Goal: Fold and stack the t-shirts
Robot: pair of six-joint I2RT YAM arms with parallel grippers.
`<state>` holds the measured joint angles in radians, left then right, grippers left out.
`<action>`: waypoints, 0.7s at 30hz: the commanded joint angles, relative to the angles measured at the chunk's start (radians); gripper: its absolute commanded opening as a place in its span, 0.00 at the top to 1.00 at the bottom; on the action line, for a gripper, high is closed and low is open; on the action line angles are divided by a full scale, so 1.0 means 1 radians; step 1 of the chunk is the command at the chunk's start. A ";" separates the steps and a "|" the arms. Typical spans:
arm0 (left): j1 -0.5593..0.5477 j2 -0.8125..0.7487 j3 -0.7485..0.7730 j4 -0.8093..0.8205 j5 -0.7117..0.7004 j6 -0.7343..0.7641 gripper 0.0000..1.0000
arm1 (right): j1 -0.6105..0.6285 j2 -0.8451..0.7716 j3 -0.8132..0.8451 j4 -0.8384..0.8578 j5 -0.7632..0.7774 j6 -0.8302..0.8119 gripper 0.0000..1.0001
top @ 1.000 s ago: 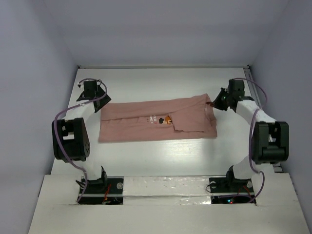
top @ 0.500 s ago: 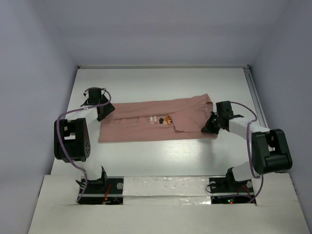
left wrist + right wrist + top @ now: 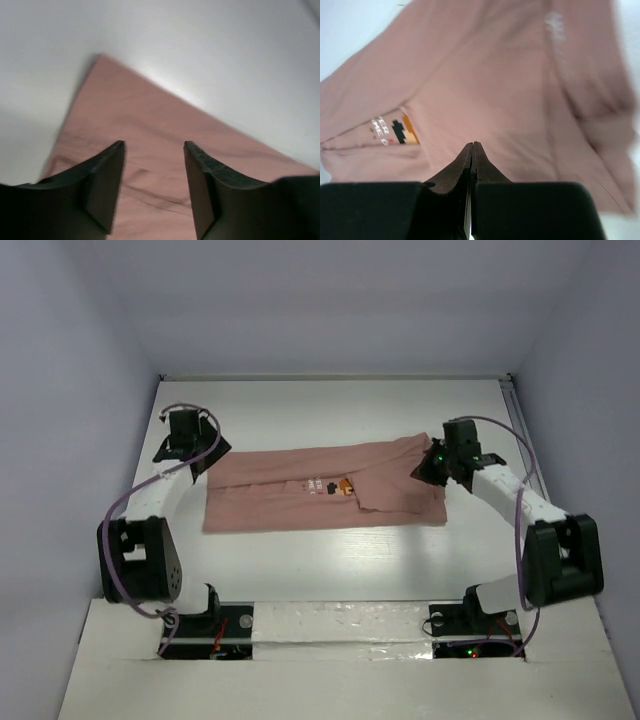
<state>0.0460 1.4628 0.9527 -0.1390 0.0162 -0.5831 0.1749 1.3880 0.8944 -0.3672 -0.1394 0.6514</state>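
White table [image 3: 330,410], folded pink t-shirt [image 3: 290,502], right gripper [image 3: 472,146] closed over it

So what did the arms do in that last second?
Both grippers swung toward the near side, then back. The right gripper, shut, is over the right end of the shirt; the left gripper, open, over its far left corner. Nothing was grabbed; the shirt lies as before.

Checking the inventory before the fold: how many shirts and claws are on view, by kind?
T-shirt: 1
Claws: 2, left claw and right claw
Total: 3
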 commanded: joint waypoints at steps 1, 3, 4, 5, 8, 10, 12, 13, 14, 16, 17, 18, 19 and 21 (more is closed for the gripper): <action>-0.119 -0.114 0.087 0.003 -0.058 0.017 0.55 | 0.041 0.184 0.069 0.103 -0.020 0.027 0.99; -0.162 -0.147 0.090 -0.004 -0.068 0.029 0.83 | 0.041 0.270 0.122 0.131 0.000 0.040 1.00; -0.179 -0.157 0.089 -0.007 -0.062 0.026 0.91 | 0.041 0.357 0.148 0.139 0.000 0.037 1.00; -0.207 -0.169 0.087 -0.008 -0.039 0.025 0.97 | 0.041 0.402 0.214 0.139 -0.006 0.031 1.00; -0.242 -0.226 0.075 -0.025 -0.029 0.016 1.00 | 0.051 0.570 0.331 0.123 -0.015 0.007 1.00; -0.253 -0.268 0.083 -0.049 -0.036 0.009 1.00 | 0.061 0.656 0.480 0.103 -0.019 -0.002 1.00; -0.262 -0.306 0.092 -0.085 -0.033 0.008 1.00 | 0.073 0.826 0.719 0.076 -0.052 0.008 1.00; -0.262 -0.318 0.104 -0.103 -0.036 0.000 1.00 | 0.087 0.895 0.829 0.035 -0.061 0.014 1.00; -0.262 -0.340 0.109 -0.131 -0.030 -0.004 1.00 | 0.087 1.053 0.962 0.004 -0.087 0.028 1.00; -0.271 -0.363 0.126 -0.161 -0.027 -0.018 1.00 | 0.115 1.237 1.487 -0.106 -0.130 0.074 1.00; -0.271 -0.384 0.130 -0.186 -0.024 -0.021 1.00 | 0.115 1.425 1.694 -0.134 -0.182 0.098 1.00; -0.271 -0.392 0.136 -0.198 -0.027 -0.023 0.93 | 0.115 1.492 1.879 -0.144 -0.213 0.187 0.85; -0.271 -0.398 0.153 -0.208 -0.030 -0.020 0.89 | 0.115 1.517 2.046 -0.094 -0.247 0.230 0.71; -0.271 -0.400 0.181 -0.223 -0.027 -0.011 0.76 | 0.126 1.346 1.928 -0.021 -0.299 0.238 0.35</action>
<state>-0.2214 1.0916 1.0584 -0.3244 -0.0101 -0.5922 0.2787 2.8738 2.7033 -0.3614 -0.3447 0.8112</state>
